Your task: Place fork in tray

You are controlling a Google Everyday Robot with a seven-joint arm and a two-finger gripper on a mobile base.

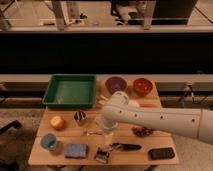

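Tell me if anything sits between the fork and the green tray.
Yes: a small dark cup stands between the fork and the tray's near rim. The gripper hangs just right of the fork, with nothing visible between them.

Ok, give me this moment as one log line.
task: fork to tray, not done | claw: low over table, just right of fork | fork: lying on table | tray: back left, no fork in it

White arm stretched left, jaws hanging below elbow
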